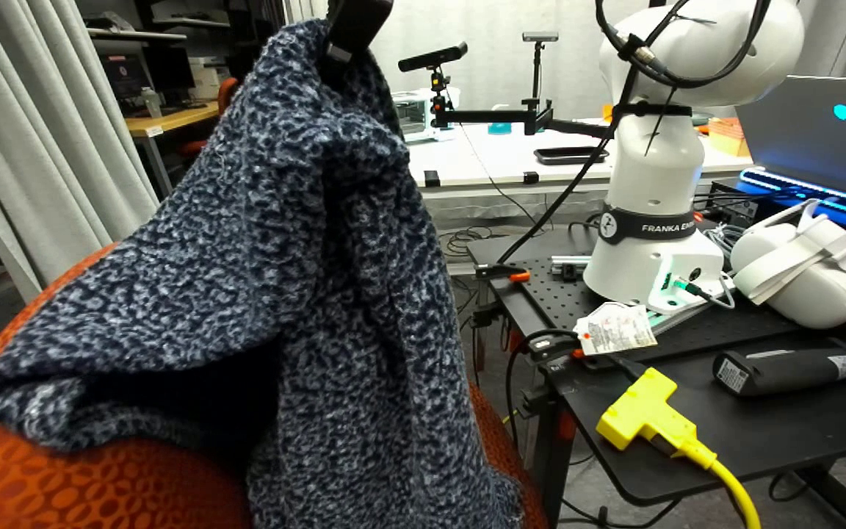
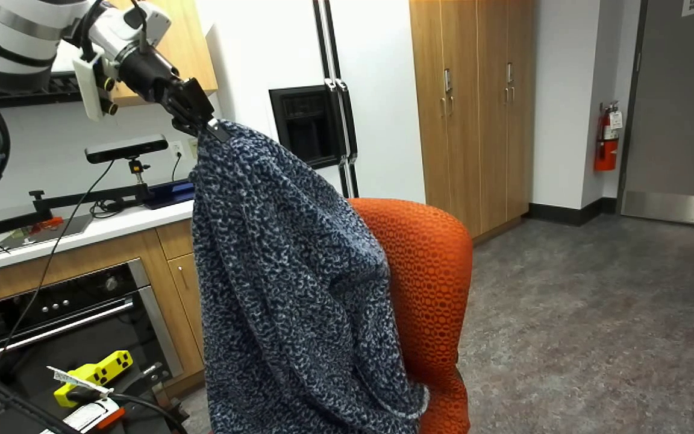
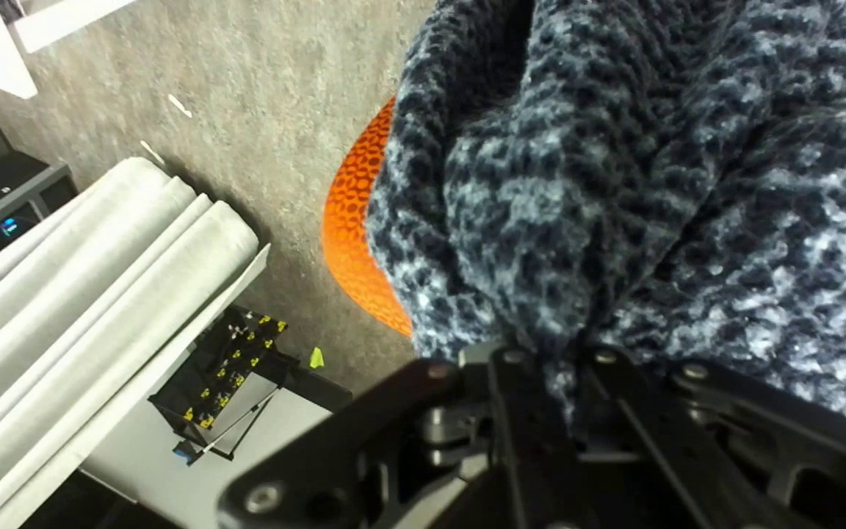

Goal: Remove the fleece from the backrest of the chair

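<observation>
Closest to the wrist camera, the black, two-fingered metal gripper (image 3: 561, 364) has its jaws nearly together, pinching a fold of the fluffy, mottled navy-and-grey fleece (image 3: 540, 213). In both exterior views the fleece peaks at this grip and hangs in deep, soft folds, partly covering the rounded orange chair backrest (image 2: 426, 259), patterned with small rings.

Before me, the fleece (image 2: 287, 265) extends from the gripper (image 2: 218, 129) down over the chair (image 2: 428, 259); in an exterior view, robot base (image 1: 632, 268) right of fleece, headset (image 1: 808, 275) to its right, outlet block (image 1: 643, 413) before it; in an exterior view, oven (image 2: 106, 331) left of fleece, fire extinguisher (image 2: 607, 141) right of chair.
</observation>
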Action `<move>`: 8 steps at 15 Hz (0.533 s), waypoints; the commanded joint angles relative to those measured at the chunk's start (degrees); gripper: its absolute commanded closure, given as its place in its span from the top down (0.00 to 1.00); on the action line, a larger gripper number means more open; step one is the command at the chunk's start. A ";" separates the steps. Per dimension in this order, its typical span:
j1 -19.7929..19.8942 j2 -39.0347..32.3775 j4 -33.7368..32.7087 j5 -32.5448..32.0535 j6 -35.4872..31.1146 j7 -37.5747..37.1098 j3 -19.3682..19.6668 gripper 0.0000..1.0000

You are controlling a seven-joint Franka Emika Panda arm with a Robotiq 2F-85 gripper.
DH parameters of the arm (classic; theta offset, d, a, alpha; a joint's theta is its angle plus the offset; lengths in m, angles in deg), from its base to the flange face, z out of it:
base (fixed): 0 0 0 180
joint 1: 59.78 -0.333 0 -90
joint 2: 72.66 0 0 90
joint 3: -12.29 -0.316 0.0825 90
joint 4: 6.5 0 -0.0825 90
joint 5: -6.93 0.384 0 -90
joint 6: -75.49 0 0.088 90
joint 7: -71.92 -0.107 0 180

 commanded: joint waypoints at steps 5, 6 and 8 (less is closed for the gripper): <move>-1.96 1.65 -1.37 -1.70 5.24 -1.65 1.01 0.03; -2.53 1.61 -1.19 -1.04 4.33 -1.50 1.58 0.03; -3.99 1.55 -0.91 0.48 2.86 -0.60 3.01 0.03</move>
